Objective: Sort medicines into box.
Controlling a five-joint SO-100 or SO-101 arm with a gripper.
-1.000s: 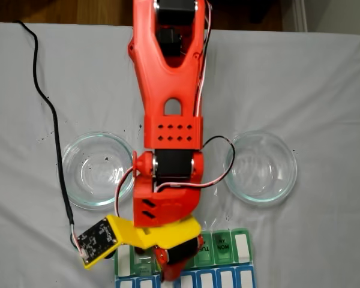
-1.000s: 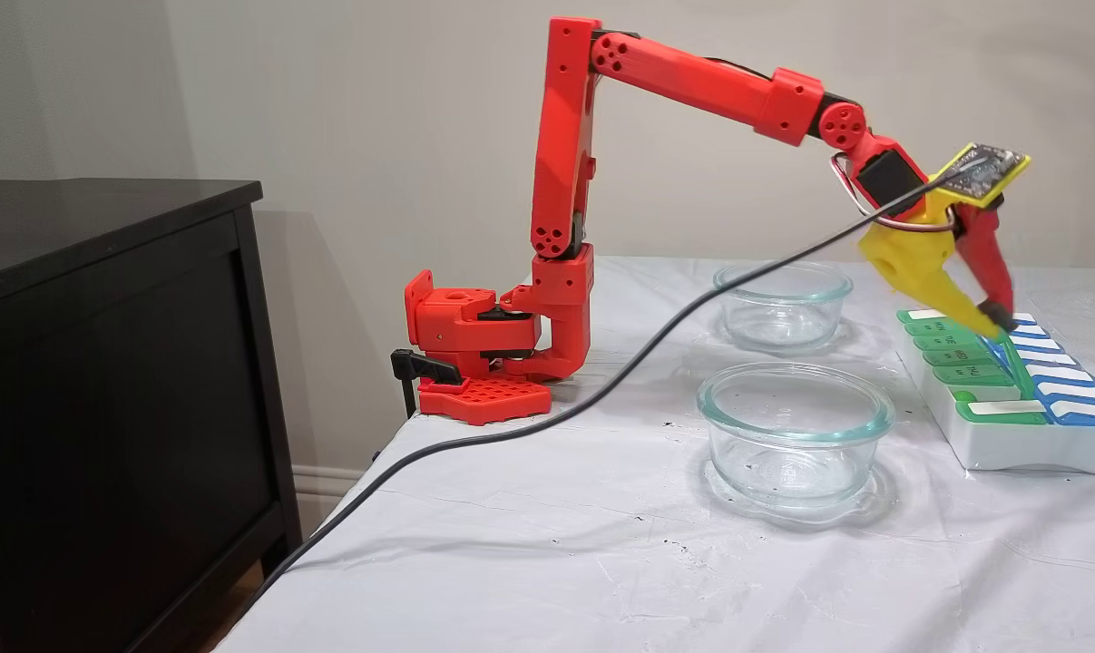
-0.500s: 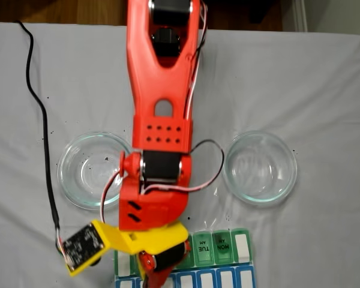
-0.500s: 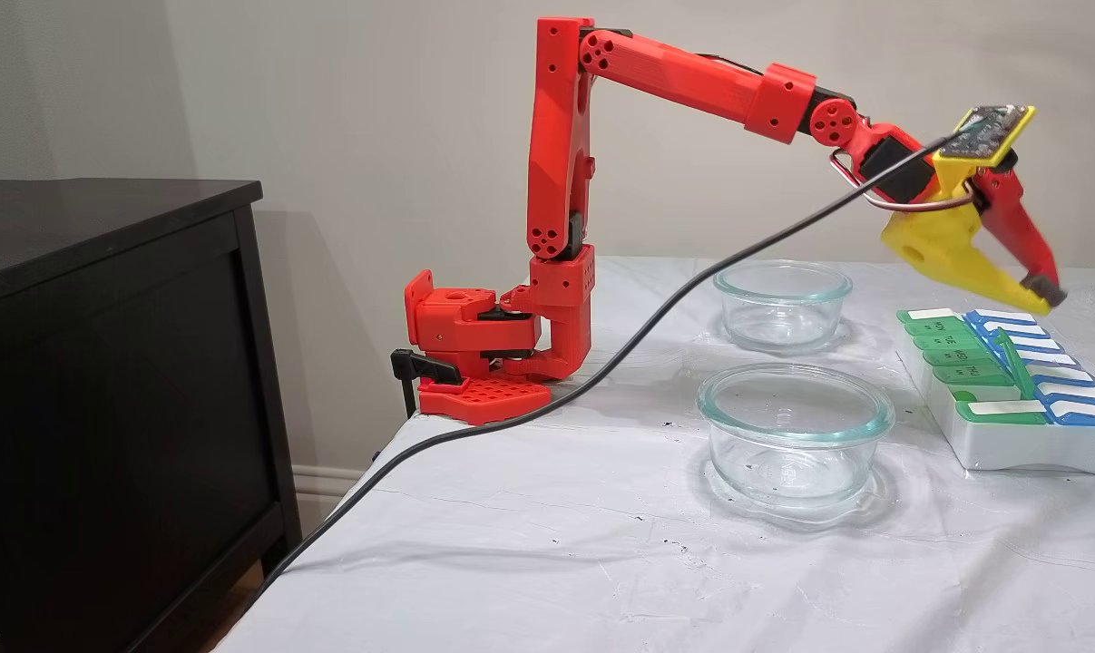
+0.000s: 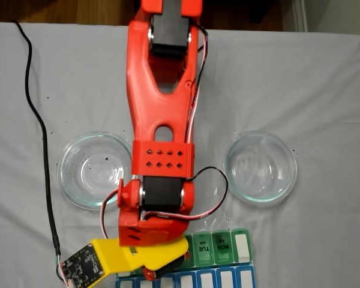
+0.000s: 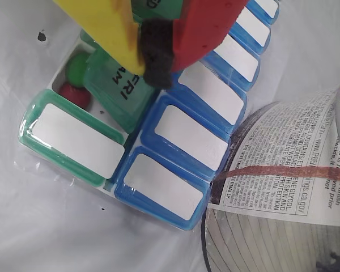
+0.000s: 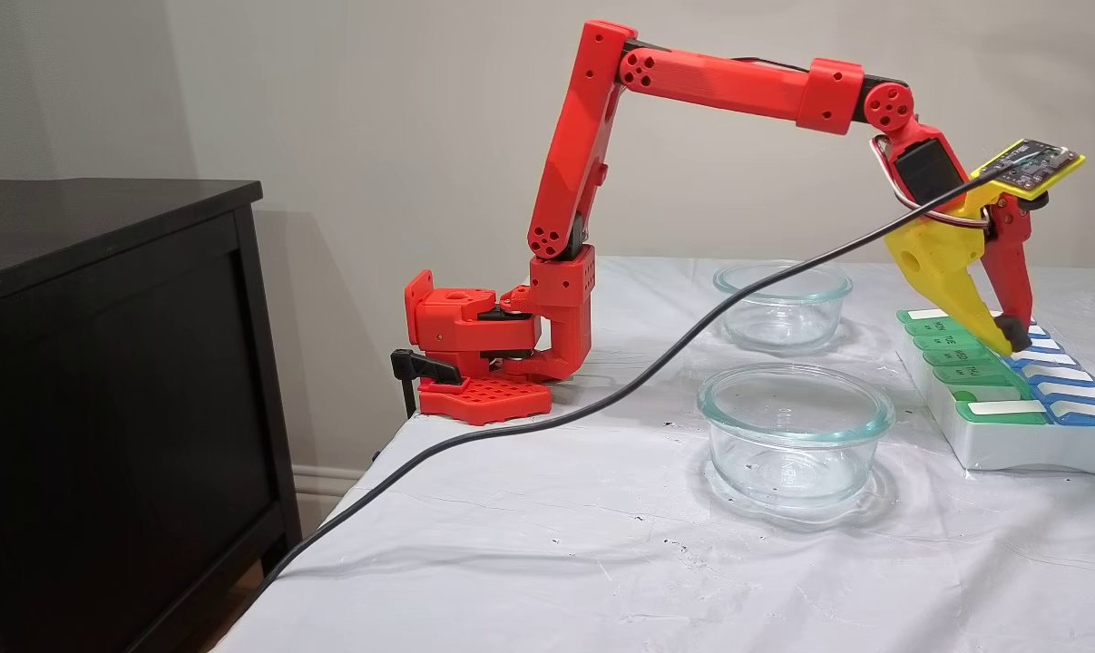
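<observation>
box (image 7: pixel 1001 435), white tablecloth (image 7: pixel 547 544), black cabinet (image 7: pixel 102 381)

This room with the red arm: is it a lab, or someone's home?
Probably a home. The arm is clamped to a table under a wrinkled white cloth, beside a dark wooden cabinet, with a plain painted wall and baseboard behind.

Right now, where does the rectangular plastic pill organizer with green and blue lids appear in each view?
In a fixed view: the rectangular pill organizer lies at the bottom edge, near the centre.
In the wrist view: it runs across the middle, from lower left to upper right.
In a fixed view: it lies at the right edge, low in the picture.
Shared landmark: the yellow-and-red gripper, just above its lids.
</observation>
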